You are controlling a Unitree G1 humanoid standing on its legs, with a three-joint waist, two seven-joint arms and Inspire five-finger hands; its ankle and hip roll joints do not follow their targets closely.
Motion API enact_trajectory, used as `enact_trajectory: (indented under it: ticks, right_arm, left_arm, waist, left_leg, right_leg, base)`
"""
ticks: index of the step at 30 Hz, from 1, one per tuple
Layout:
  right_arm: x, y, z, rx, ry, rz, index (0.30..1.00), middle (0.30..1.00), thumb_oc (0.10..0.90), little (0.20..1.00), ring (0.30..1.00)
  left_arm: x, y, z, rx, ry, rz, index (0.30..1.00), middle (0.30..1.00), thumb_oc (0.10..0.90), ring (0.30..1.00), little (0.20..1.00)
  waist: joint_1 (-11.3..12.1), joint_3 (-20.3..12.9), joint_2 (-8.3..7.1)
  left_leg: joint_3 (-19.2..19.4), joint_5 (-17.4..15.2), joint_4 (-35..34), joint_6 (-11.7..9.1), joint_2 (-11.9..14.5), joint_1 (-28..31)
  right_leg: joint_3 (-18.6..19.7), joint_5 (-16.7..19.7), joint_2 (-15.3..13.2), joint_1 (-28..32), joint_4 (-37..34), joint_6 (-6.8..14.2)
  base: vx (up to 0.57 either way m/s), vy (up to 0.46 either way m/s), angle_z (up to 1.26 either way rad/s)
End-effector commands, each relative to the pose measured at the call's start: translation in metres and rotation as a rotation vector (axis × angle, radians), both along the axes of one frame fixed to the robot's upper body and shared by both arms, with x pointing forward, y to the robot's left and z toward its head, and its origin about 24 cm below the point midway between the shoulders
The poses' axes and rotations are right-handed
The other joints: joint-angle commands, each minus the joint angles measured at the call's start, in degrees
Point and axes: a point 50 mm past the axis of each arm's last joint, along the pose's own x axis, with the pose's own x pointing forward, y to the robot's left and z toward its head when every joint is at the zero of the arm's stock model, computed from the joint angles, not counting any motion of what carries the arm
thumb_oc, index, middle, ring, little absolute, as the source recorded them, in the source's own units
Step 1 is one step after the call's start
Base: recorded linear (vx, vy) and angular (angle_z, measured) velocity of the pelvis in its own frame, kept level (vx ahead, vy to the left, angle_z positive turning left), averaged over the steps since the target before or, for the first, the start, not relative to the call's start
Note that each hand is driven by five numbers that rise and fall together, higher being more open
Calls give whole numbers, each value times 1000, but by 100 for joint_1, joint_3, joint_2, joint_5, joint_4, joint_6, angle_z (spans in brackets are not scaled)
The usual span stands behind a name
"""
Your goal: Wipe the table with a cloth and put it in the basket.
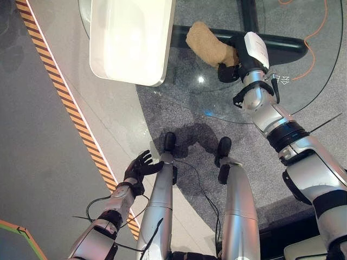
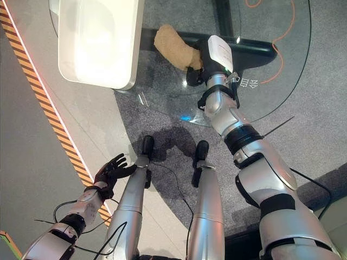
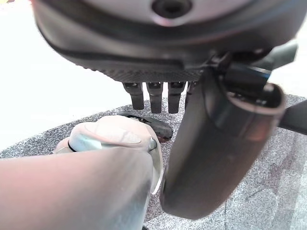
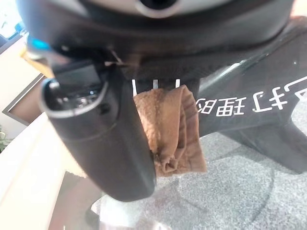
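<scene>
A tan cloth (image 1: 207, 43) lies bunched on the round glass table (image 1: 303, 81), just right of the white basket (image 1: 127, 80). My right hand (image 1: 230, 71) reaches over the table's near part and is shut on the cloth's near end. In the right wrist view the cloth (image 4: 168, 129) hangs folded between the thumb (image 4: 103, 139) and the fingers. My left hand (image 1: 139, 167) hangs low by my left side, well off the table, open with its fingers spread and holding nothing.
The white basket (image 2: 97, 82) stands at the table's left side and overhangs its edge. A black table base (image 1: 271, 46) and an orange cable (image 1: 314, 32) show through the glass. An orange-and-black striped tape line (image 1: 65, 97) runs along the floor at left.
</scene>
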Motion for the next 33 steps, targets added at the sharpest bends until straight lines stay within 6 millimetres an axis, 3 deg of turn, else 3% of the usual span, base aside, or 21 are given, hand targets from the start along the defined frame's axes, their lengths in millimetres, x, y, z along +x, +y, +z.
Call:
enact_trajectory:
  ticks: [1,10,11,12,15,21,27,33]
  right_arm:
    - [-9,52,-40,-96,142,254,300,300,100,200,300]
    - [-10,56,-44,-146,173,269,300,300,100,200,300]
    - [-10,54,-44,-140,166,253,300,300,100,200,300]
    - [-9,49,-49,-133,161,223,300,300,100,200,300]
    - [-5,37,-43,-105,112,141,300,300,100,200,300]
    - [2,-14,-19,14,-50,-145,300,300,100,200,300]
    - [-4,-73,9,185,-196,-434,300,300,100,200,300]
    - [-15,-112,17,354,-278,-579,300,300,100,200,300]
  left_arm:
    - [0,-3,-1,-22,-3,37,900,900,800,900,900]
    - [3,-3,2,-19,-3,34,900,900,800,900,900]
    - [3,-3,2,-21,-3,35,900,900,800,900,900]
    - [-1,-4,-2,-20,11,33,900,900,800,900,900]
    - [-1,-3,-3,-22,13,35,900,900,800,900,900]
    - [-7,-1,-8,-25,20,33,900,900,800,900,900]
    - [-15,2,-14,-30,26,35,900,900,800,900,900]
    - [-16,8,-13,-40,23,45,900,900,800,900,900]
  waist:
    - [57,-117,224]
    - [55,-117,210]
    - [53,-117,211]
    - [53,-117,215]
    - [55,-117,230]
    - [95,-117,279]
    - [128,-117,320]
    - [101,-117,322]
  left_leg:
    - [1020,-131,141,849,-444,-77]
    - [1033,-120,142,843,-431,-81]
    - [1036,-121,142,844,-430,-77]
    - [1019,-326,224,823,-443,59]
    - [1023,-330,230,828,-433,56]
    - [1010,-370,246,847,-418,79]
    - [974,-416,256,874,-417,82]
    - [950,-455,270,900,-425,63]
  right_leg:
    - [-349,271,293,101,-480,-203]
    - [-367,288,269,89,-480,-197]
    - [-367,290,267,92,-483,-198]
    - [-317,89,270,206,-371,-148]
    - [-310,98,265,200,-365,-148]
    - [-309,105,250,214,-330,-131]
    - [-315,99,255,223,-309,-116]
    - [-295,89,275,204,-307,-110]
  base:
    - [0,0,0]
    - [0,0,0]
    - [74,-2,0]
    - [74,2,0]
    - [25,4,2]
    - [2,3,1]
    - [4,5,2]
    - [4,7,2]
